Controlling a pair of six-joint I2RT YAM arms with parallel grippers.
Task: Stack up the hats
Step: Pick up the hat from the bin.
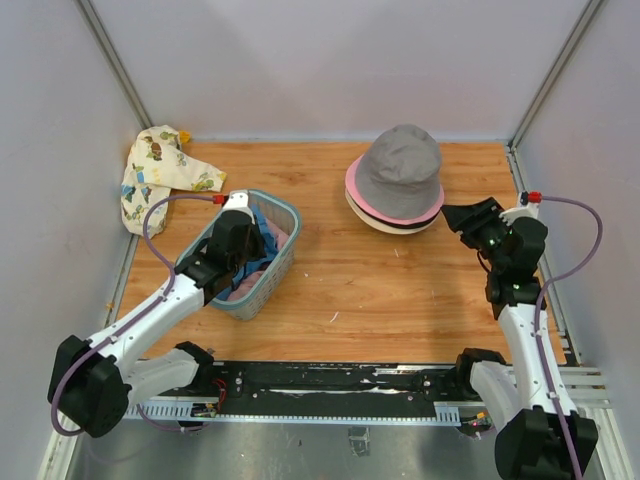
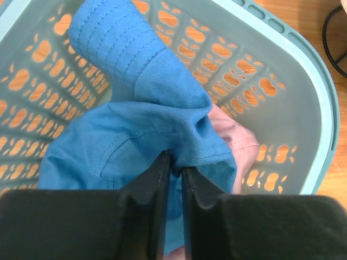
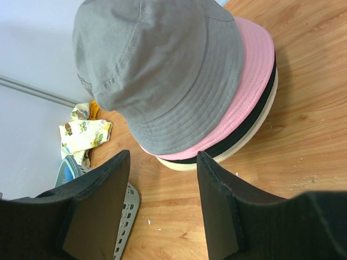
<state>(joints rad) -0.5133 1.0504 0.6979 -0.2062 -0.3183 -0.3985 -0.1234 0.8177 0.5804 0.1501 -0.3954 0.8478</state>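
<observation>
At the table's far right a stack of hats stands: a grey hat (image 1: pixel 400 165) on top, a pink brim (image 1: pixel 362 200) under it, then dark and cream brims. In the right wrist view the grey hat (image 3: pixel 157 65) and pink brim (image 3: pixel 249 81) lie just beyond my open right gripper (image 3: pixel 162 154), which holds nothing. My right gripper (image 1: pixel 458 215) hovers right of the stack. My left gripper (image 1: pixel 252 245) reaches into the basket (image 1: pixel 288 212). Its jaws pinch a fold of the teal-blue hat (image 2: pixel 141 86), with my left gripper (image 2: pixel 176 168) shut on it. A pink hat (image 2: pixel 238 138) lies beneath.
A cream cloth with cartoon prints (image 1: pixel 155 175) lies crumpled in the far left corner. The blue-grey mesh basket (image 2: pixel 303 81) sits at the left of the wooden table. Grey walls and metal posts enclose the table on three sides.
</observation>
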